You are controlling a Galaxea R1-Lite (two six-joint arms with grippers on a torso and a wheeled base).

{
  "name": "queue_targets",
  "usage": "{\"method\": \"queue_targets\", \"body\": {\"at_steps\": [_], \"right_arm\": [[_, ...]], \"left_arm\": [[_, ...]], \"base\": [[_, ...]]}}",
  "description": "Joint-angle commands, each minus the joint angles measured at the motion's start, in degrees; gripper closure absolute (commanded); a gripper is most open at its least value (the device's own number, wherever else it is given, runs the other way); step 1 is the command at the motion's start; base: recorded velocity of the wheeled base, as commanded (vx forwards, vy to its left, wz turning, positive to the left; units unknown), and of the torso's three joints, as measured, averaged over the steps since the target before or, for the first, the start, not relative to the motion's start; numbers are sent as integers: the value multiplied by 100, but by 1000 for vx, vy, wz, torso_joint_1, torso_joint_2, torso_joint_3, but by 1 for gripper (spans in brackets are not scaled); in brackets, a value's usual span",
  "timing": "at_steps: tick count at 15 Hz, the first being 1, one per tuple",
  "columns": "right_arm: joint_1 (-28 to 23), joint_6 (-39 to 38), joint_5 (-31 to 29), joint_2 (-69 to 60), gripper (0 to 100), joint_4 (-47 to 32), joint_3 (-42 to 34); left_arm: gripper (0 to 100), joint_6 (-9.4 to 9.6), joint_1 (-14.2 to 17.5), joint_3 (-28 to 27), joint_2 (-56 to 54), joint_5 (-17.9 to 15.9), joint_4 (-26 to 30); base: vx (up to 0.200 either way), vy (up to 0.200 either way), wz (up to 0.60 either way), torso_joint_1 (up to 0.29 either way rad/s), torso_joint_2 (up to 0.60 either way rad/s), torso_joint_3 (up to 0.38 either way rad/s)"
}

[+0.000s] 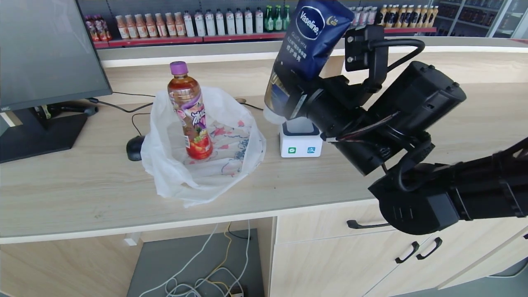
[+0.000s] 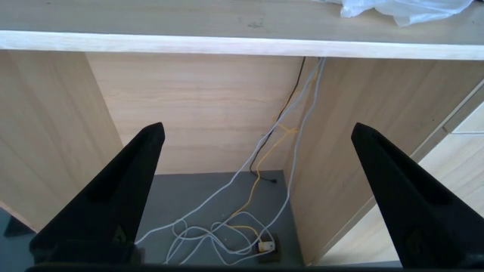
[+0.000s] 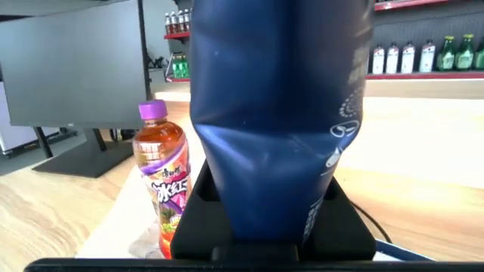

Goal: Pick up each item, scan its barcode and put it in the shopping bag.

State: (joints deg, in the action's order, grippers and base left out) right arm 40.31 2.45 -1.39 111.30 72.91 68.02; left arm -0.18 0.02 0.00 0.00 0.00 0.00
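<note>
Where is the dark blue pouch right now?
Head view, right of centre: the dark blue pouch is clamped in the right gripper above the white scanner, right of the shopping bag.

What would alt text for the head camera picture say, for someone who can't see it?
The robot's right gripper holds a dark blue pouch just above a small white scanner box on a wooden counter. To its left, a purple-capped tea bottle stands upright in an open white shopping bag.
</note>
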Motion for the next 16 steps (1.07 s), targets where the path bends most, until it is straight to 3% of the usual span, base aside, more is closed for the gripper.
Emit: {"method": "queue_targets", "body": {"at_steps": [1,3,7,11,16], "right_arm": [[-15,71,-19,155,100,188,-351],[-15,107,-37,208,100,355,-369],[205,-359,-661,524,100,645,-369],[284,-342,-678,559,100,654,-325],[-375,-298,-626,-144,100,663,-861]], "left_arm": [[0,18,-2,0,0,0,0],[0,18,-2,0,0,0,0],[0,18,-2,0,0,0,0],[0,36,-2,0,0,0,0],[0,9,-2,0,0,0,9]], "base": [[0,0,0,0,0,0],[0,0,0,0,0,0],[0,0,0,0,0,0],[0,0,0,0,0,0],[0,200,0,3,1,3]]}}
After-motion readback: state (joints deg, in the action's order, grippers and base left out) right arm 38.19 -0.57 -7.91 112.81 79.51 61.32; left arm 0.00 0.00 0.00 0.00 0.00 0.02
